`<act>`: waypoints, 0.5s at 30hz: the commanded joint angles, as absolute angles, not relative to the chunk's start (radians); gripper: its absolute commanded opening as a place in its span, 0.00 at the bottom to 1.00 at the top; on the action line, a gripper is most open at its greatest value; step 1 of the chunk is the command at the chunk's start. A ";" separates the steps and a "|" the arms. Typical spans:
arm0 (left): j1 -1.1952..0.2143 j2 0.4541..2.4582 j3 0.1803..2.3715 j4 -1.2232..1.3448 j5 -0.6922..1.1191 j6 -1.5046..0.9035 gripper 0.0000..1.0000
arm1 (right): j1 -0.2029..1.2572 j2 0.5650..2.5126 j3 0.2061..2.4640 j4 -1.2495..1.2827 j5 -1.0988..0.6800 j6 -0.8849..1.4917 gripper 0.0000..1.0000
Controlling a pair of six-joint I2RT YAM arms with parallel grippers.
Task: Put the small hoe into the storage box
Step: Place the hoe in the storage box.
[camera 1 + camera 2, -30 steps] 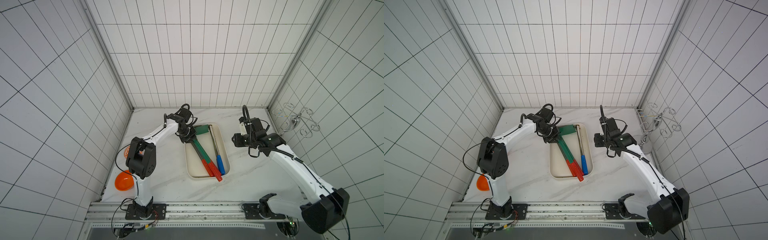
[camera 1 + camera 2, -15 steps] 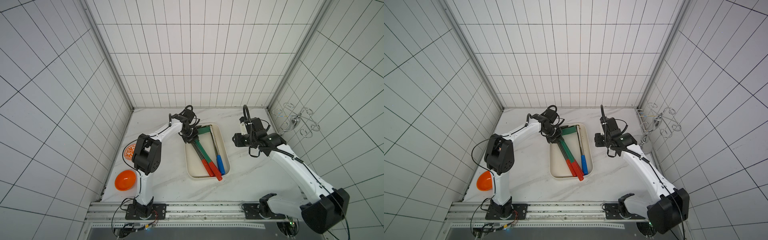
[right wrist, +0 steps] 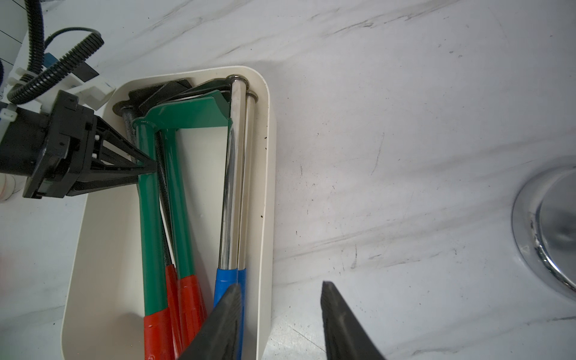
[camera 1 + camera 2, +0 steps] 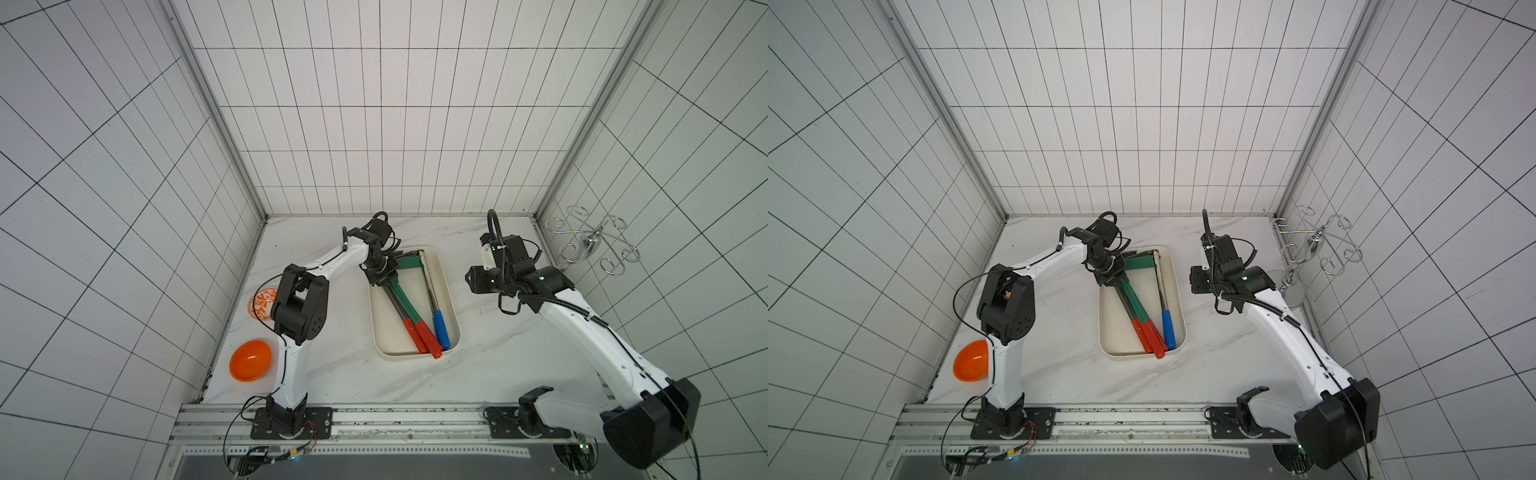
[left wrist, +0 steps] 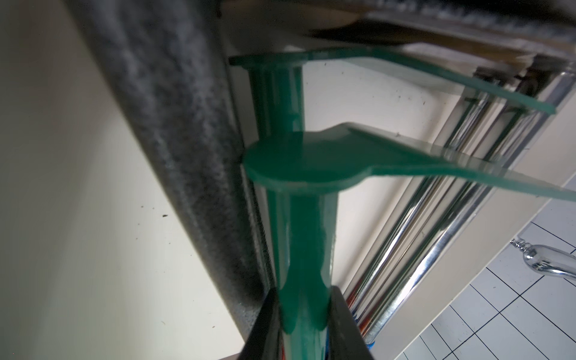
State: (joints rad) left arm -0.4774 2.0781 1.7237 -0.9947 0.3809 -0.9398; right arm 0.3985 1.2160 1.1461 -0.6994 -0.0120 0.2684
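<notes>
The storage box (image 4: 453, 316) (image 4: 1179, 307), a shallow cream tub, stands mid-table. Inside it lies the small hoe (image 4: 405, 297) (image 4: 1136, 297), with a green blade, a green shaft and a red handle. The tip of its handle lies over the near rim. My left gripper (image 4: 380, 276) (image 4: 1112, 276) (image 5: 304, 293) is shut on the green shaft just behind the blade, as the right wrist view also shows at its fingertips (image 3: 149, 165). My right gripper (image 4: 471, 280) (image 3: 280, 285) hangs open and holds nothing. It is over the bare table beside the box's right rim (image 3: 265, 199).
Other long tools lie in the box: a dark-shafted one (image 3: 162, 187) and chrome-shafted ones with blue handles (image 4: 440, 334) (image 3: 232, 187). An orange bowl (image 4: 250, 360) and a patterned plate (image 4: 262, 301) sit at the left edge. A chrome rack (image 4: 590, 245) stands at the back right.
The left arm's elbow has swung toward the box, uncovering the plate. Its gripper has stayed shut on the green hoe and barely shifted. The right arm has not moved.
</notes>
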 commanded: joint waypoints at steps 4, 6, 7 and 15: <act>-0.459 2.089 1.760 -0.980 0.351 -0.931 0.00 | 0.383 1.190 1.090 -0.723 0.004 0.258 0.44; -0.457 2.091 1.755 -0.979 0.350 -0.930 0.00 | 0.382 1.192 1.088 -0.723 0.002 0.258 0.44; -0.456 2.092 1.753 -0.979 0.350 -0.930 0.00 | 0.382 1.192 1.088 -0.722 0.002 0.258 0.44; -0.444 2.114 1.754 -0.973 0.345 -0.931 0.00 | 0.380 1.191 1.088 -0.723 0.000 0.258 0.44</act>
State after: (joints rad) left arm -0.4603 2.0857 1.7313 -0.9848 0.3702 -0.9268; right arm 0.3920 1.2125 1.1343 -0.7002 -0.0093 0.2653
